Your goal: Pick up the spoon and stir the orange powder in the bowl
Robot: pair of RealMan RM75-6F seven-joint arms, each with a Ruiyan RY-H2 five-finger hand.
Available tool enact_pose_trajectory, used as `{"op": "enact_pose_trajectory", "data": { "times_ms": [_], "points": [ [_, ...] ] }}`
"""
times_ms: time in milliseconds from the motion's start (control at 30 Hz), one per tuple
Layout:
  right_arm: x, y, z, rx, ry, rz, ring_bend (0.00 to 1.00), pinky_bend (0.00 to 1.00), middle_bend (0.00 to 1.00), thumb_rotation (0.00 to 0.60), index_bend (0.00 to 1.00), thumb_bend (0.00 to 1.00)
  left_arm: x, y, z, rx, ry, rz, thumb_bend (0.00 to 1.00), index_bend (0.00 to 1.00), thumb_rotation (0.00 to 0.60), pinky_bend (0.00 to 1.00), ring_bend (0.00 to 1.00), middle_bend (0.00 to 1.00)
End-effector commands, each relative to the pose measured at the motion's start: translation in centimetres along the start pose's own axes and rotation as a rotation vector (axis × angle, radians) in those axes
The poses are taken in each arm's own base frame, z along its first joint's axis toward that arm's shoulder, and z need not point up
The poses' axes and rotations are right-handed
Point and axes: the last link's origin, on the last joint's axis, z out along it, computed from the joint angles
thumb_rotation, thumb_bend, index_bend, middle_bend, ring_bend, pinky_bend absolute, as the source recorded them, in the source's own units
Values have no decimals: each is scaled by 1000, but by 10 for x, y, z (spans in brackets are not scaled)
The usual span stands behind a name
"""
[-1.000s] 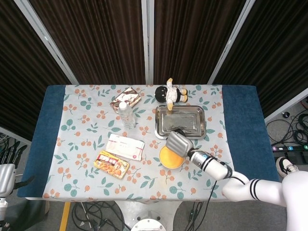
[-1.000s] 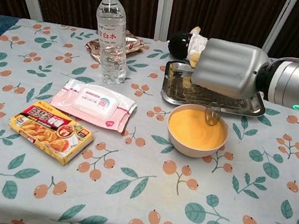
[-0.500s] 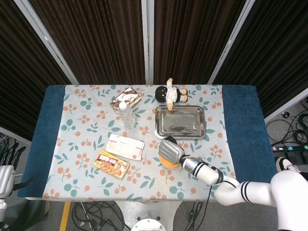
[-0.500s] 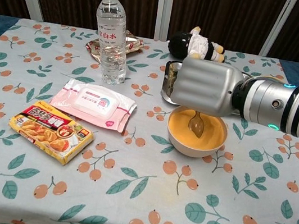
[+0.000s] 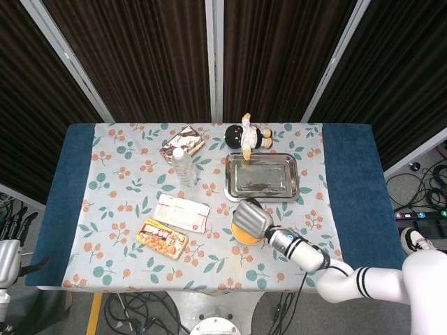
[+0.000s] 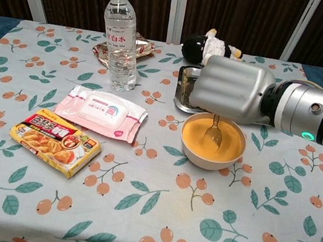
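Observation:
A cream bowl of orange powder stands on the table in front of a metal tray; in the head view the bowl shows partly under the hand. My right hand hovers over the bowl's far side and holds a clear plastic spoon by its handle. The spoon hangs down with its bowl end in the powder. My left hand is off the table, at the left edge of the head view.
A metal tray lies just behind the bowl, with a plush doll beyond it. A water bottle, a snack packet, a pink wipes pack and a yellow food box sit to the left.
The right hand swung from the bowl's right rim toward the middle, dragging the spoon through the powder.

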Motion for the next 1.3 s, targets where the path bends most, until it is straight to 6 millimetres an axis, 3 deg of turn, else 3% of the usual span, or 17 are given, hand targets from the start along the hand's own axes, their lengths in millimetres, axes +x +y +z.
{"op": "enact_pose_trajectory", "data": {
  "times_ms": [33, 233, 667, 967, 1300],
  "points": [
    [-2, 8, 0, -19, -1, -16, 1000, 1000, 1000, 600, 789, 385, 1, 1, 0, -2, 2, 1, 91, 161, 600, 119, 92, 76],
    [-6, 15, 7, -21, -1, -133, 1000, 1000, 1000, 600, 789, 386, 0, 2, 0, -2, 0, 2, 91, 162, 600, 120, 92, 76],
    [1, -16, 20, 51, 15, -173, 1000, 1000, 1000, 600, 791, 387, -1, -3, -4, 13, -7, -12, 91, 162, 600, 120, 92, 76],
    [6, -26, 11, 65, 27, -85, 1000, 1000, 1000, 600, 797, 394, -1, -3, -5, 12, -6, -12, 91, 162, 600, 120, 92, 76],
    [12, -18, -2, 53, 80, -122, 1000, 1000, 1000, 600, 818, 396, 1, 0, -4, -1, 1, -7, 91, 162, 600, 120, 92, 76]
  ]
}}
